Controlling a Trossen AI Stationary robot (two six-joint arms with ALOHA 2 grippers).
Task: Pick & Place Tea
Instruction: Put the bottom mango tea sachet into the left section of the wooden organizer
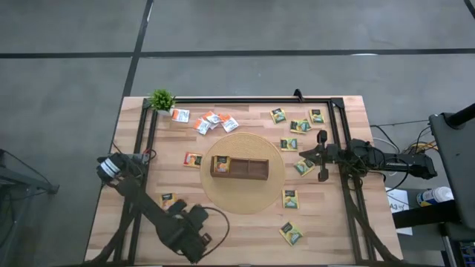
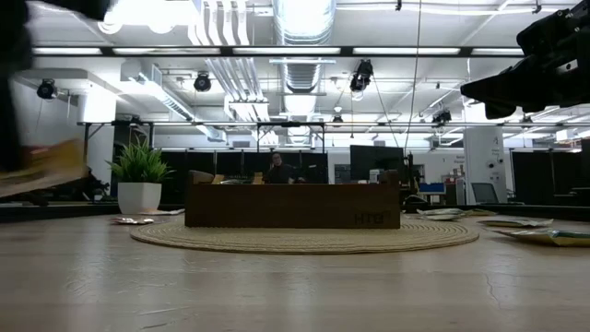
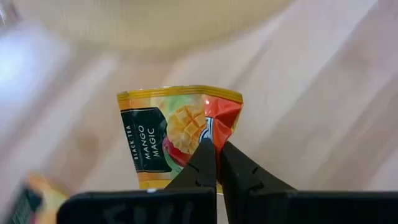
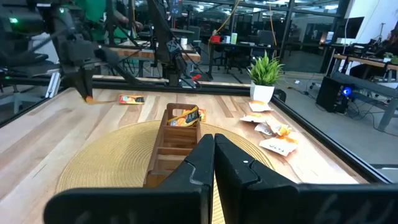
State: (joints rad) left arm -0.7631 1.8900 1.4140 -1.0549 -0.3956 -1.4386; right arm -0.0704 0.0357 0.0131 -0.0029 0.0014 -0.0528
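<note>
Two tools: both have their fingers pressed together.
Left tool [image 3: 216, 163]: clamped on the edge of a Mango Magic sachet [image 3: 174, 134], above the near-left part of the counter [image 1: 245, 230].
Right tool [image 4: 213, 158]: closed on nothing, at the counter's right side, facing the wooden tray [image 4: 176, 146].
Tray: on a round woven mat [image 1: 241, 199], one sachet [image 4: 185, 118] inside its left end compartment.
Other sachets [image 1: 291, 233]: scattered flat around the mat.
Potted plant [image 1: 161, 99]: far-left corner.
</note>
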